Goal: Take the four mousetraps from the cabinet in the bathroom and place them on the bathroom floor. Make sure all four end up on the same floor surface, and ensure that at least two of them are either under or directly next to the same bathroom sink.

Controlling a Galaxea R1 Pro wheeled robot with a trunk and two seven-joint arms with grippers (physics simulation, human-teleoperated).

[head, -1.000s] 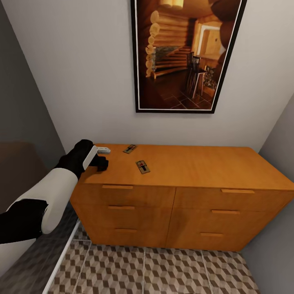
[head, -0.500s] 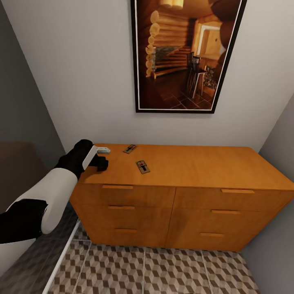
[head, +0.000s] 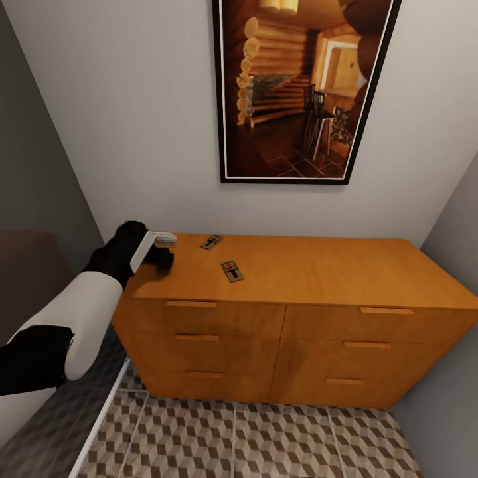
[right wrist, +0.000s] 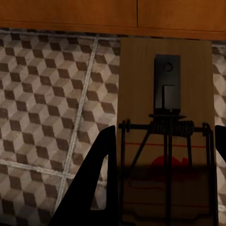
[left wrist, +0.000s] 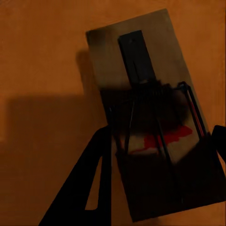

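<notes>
Patterned floor tiles [head: 252, 441] in brown, beige and white cubes run along the foot of the head view, meeting a wide orange-brown wooden cabinet [head: 318, 332] with two columns of drawers. From the near left corner the left arm [head: 79, 312], white at the forearm and black at the wrist, reaches up to the cabinet's left end, where the left gripper [head: 162, 255] sits over the top near the corner.

Seen along the left wrist, a mousetrap [left wrist: 150, 117] lies between the dark fingers [left wrist: 89, 183] over the orange wood; the fingers stand on either side of its lower end, so the left gripper appears closed on it, though whether the trap is lifted off the wood cannot be told. Seen along the right wrist, the right gripper [right wrist: 162, 188] holds another mousetrap [right wrist: 165, 117] between its fingers, above the tiles, with the cabinet's lower edge beyond.

Farther along the cabinet top, a third mousetrap [head: 232, 271] lies flat near the front left part, and a fourth mousetrap [head: 211, 241] lies just behind it, closer to the wall. Above the cabinet hangs a black-framed picture [head: 299, 86] of a log interior on the pale wall [head: 146, 119].
</notes>
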